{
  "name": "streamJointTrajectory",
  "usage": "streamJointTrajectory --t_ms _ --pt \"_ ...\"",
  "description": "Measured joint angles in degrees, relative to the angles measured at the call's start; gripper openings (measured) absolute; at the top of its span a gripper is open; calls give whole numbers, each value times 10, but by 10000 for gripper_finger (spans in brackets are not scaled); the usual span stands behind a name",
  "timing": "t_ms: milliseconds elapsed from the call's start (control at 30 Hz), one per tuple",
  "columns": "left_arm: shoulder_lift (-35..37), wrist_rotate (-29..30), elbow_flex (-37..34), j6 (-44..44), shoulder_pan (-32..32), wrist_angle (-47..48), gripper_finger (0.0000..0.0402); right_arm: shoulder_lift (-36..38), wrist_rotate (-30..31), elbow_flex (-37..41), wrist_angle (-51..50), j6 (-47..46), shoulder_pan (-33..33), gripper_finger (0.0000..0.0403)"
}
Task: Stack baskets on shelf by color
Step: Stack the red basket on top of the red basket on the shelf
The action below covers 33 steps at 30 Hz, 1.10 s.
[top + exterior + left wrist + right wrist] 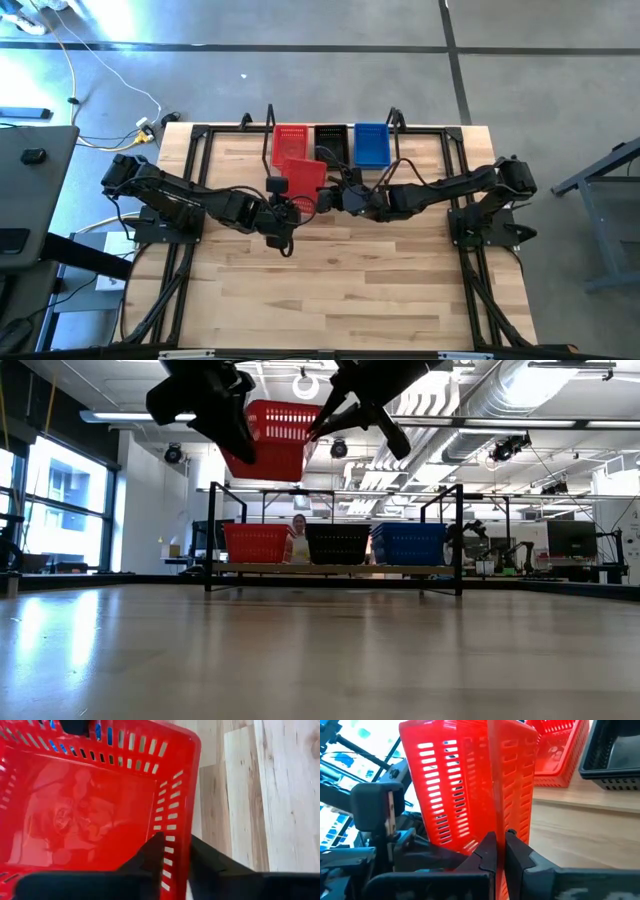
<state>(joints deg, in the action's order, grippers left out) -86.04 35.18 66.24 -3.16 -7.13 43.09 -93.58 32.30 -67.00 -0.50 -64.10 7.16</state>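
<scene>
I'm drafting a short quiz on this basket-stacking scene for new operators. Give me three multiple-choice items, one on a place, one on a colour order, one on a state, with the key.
1. Where is the lifted red basket?
A. flat on the table
B. in the air near the red basket on the shelf
C. inside the blue basket

2. In the low view, the order of baskets on the shelf, left to right?
A. red, black, blue
B. blue, red, black
C. black, blue, red

3. How is the lifted basket held?
A. by neither gripper
B. by the right gripper alone
C. by the left gripper and the right gripper, each closed on a wall

Key: 1 B, it hangs well clear of the table; 2 A, the black basket sits in the middle; 3 B, the left gripper's fingers straddle a red wall but have not yet shut on it.
</scene>
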Motion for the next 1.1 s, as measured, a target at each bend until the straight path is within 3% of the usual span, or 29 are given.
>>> streamJointTrajectory --t_ms 133,367,767,1100 --pt "0 2 0 -3 -1 -1 11 0 1 0 -1 15 0 0" --pt "0 -7 0 -9 -1 -2 5 0 -15 0 0 60 -11 8" --pt "7 -77 -1 -15 40 9 1 29 -69 0 2 112 -50 149" --pt "48 -138 -1 -50 129 4 0 102 -73 0 -9 217 -83 172"
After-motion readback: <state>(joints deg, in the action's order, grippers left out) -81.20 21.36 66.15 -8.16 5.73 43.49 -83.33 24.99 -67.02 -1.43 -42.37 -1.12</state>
